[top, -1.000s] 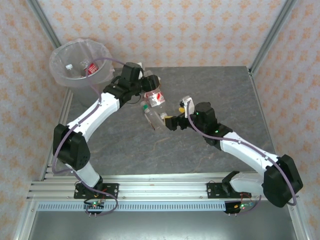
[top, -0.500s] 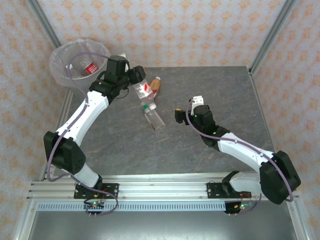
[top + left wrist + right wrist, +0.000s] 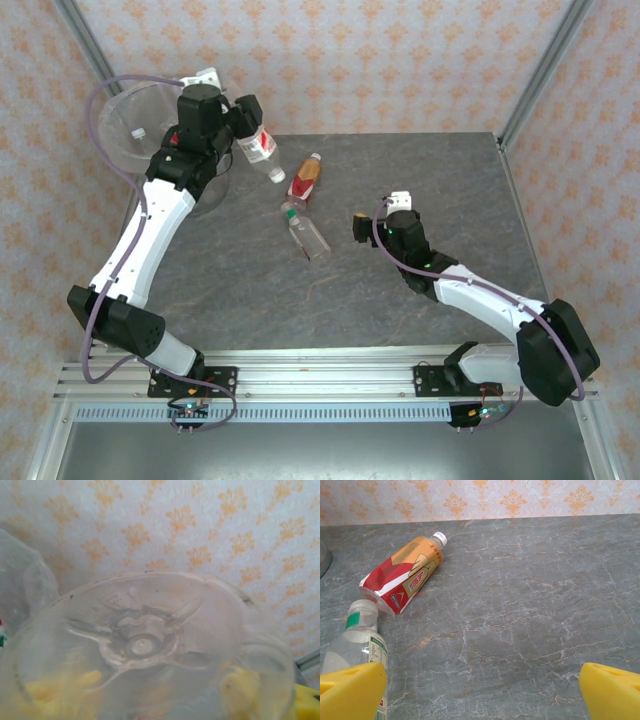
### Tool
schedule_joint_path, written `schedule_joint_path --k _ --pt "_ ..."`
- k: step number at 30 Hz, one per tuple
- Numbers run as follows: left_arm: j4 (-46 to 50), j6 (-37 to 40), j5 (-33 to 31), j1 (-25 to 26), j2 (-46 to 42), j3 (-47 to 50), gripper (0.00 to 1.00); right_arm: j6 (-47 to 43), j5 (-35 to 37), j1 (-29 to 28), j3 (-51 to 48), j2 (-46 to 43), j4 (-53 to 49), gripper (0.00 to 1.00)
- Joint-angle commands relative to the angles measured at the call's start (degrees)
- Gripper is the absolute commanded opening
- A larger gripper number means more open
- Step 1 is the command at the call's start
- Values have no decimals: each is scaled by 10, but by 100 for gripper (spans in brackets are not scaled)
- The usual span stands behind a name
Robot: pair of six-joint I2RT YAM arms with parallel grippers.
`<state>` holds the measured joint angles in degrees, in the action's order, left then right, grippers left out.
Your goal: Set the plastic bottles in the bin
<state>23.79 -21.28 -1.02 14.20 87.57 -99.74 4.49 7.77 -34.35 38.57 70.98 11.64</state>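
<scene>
Left gripper (image 3: 243, 125) clamping clear bottle (image 3: 258, 148) beside bin (image 3: 118, 105), red-labelled bottle (image 3: 176, 137) inside, right gripper (image 3: 358, 228) wide, empty.

You face cream wallpaper (image 3: 400, 60) with orange floral motifs; a grey marbled tabletop (image 3: 450, 180) lies before you; 2 aluminium posts (image 3: 546, 70) rise at its far corners; light falls evenly.
</scene>
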Motion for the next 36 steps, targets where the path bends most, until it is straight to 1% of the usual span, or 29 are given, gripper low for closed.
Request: schedule_joint_path --k 1,4,8,11,19,24,29,36 --pt "-5 43 -42 -11 -7 -30 62 10 4 -1 5 -2 12 99" --pt "-15 69 -62 -22 -7 -43 62 10 -11 0 6 -7 16 99" --pt "-33 84 -59 -46 -7 -60 62 16 -7 -2 8 -10 17 99" --pt "-64 76 -45 -75 -5 -57 62 16 -8 -2 11 -10 19 99" --pt "-81 84 -75 -147 30 -108 62 15 -19 0 18 -13 -6 99" --pt "-55 95 -95 -185 74 -162 62 21 -32 -1 21 -14 -21 99" --pt "-24 90 -99 -213 116 -215 62 24 -35 -1 21 -14 -27 99" --pt "16 83 -108 -230 175 -267 63 27 -44 -1 22 -10 -31 99"
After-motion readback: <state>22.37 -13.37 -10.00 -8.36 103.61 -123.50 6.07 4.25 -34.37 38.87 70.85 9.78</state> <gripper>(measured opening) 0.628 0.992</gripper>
